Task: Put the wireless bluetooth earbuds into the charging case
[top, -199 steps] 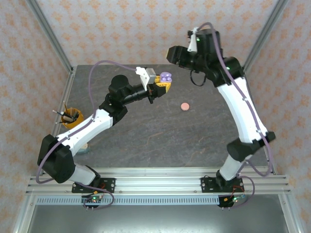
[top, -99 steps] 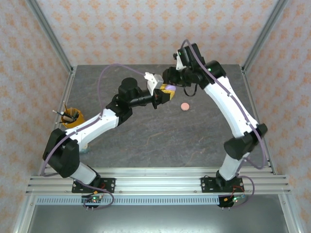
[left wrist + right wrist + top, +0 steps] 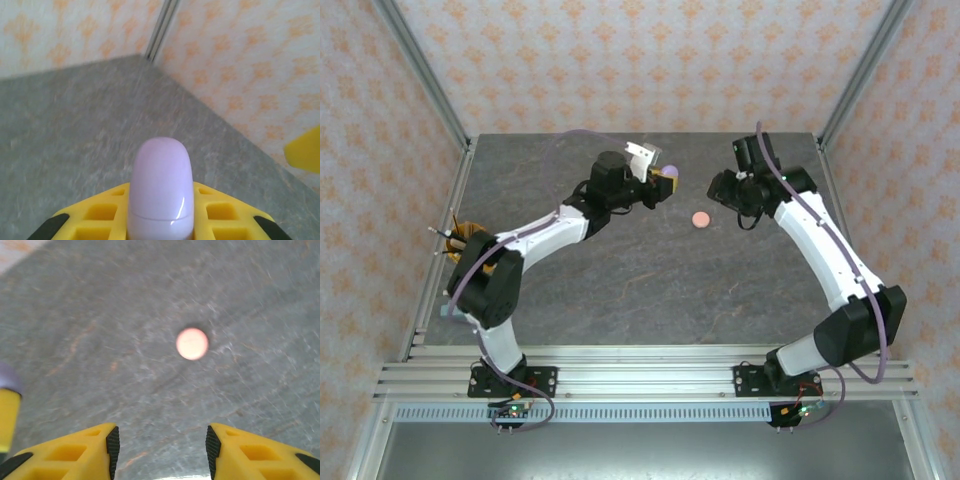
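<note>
My left gripper (image 3: 655, 187) is shut on a pale purple charging case (image 3: 667, 176), held above the table's far middle. In the left wrist view the case (image 3: 160, 185) stands upright between the yellow fingers (image 3: 100, 215), its lid down on a thin seam. My right gripper (image 3: 725, 190) hangs open and empty to the right of it, over the table; its black pads (image 3: 113, 442) stand wide apart around bare slate (image 3: 160, 445). A small round pink case (image 3: 700, 218) lies flat on the table, ahead of the right jaws (image 3: 192, 343). The earbuds are out of view.
An orange cup (image 3: 466, 241) with pens stands at the table's left edge. Metal frame posts (image 3: 420, 75) and patterned walls close in the back and sides. The left gripper's yellow fingertip (image 3: 7, 415) shows at the left border of the right wrist view.
Half a second ago the right gripper was at the purple case; it has since pulled back to the right. The left arm has carried the case lower.
</note>
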